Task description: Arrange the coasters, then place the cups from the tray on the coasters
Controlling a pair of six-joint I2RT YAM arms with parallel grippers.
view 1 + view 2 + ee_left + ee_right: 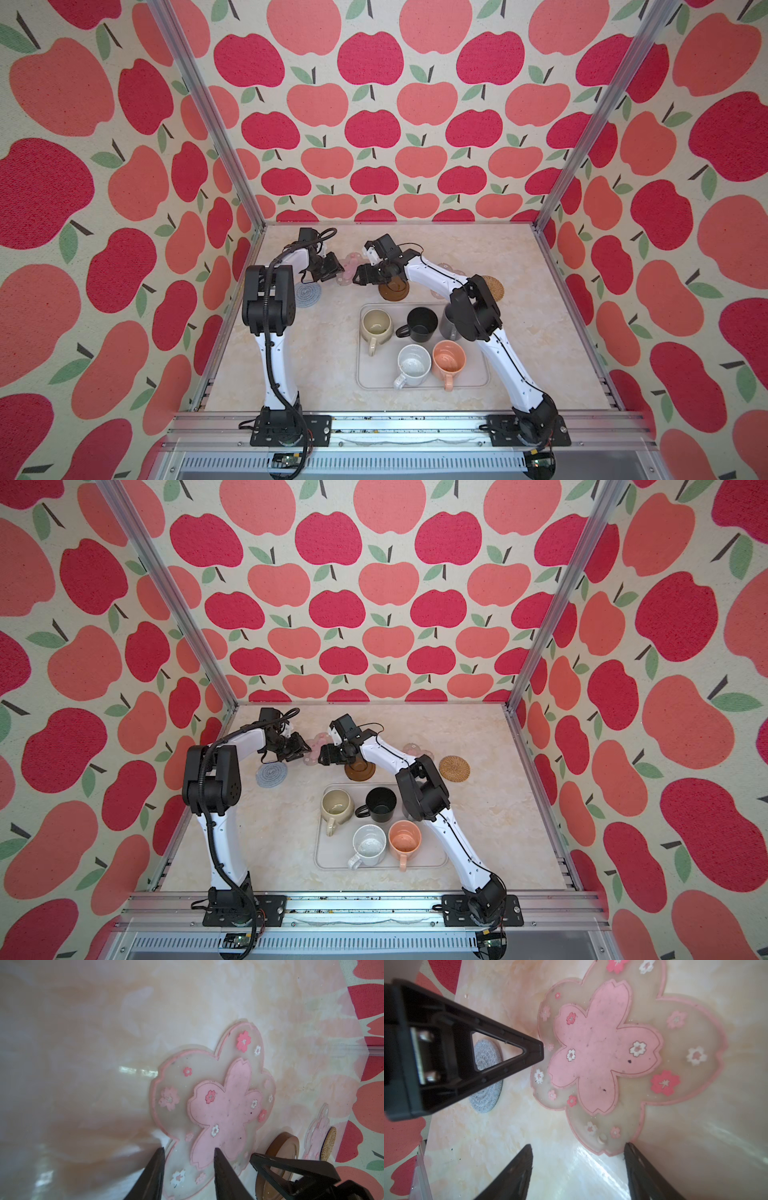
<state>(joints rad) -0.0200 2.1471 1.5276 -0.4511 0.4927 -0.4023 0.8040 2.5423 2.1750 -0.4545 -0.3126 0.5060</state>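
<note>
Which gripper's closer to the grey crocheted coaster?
Left. The left gripper hangs behind the grey crocheted coaster, at one edge of the pink flower coaster; the right gripper is at that flower's opposite edge, farther off.

Robot lab test cell, not a home. Tells: aluminium frame posts (203,104) run up the upper left and upper right of both top views. Apple-print cloth walls (374,124) close three sides like a backdrop, and a marble-look counter (316,365) sits boxed in between. Two arms (270,353) are bolted to a metal rail (407,424) along the lower edge. A slotted cable duct (353,462) and bare circuit boards (286,459) sit below it.
</note>
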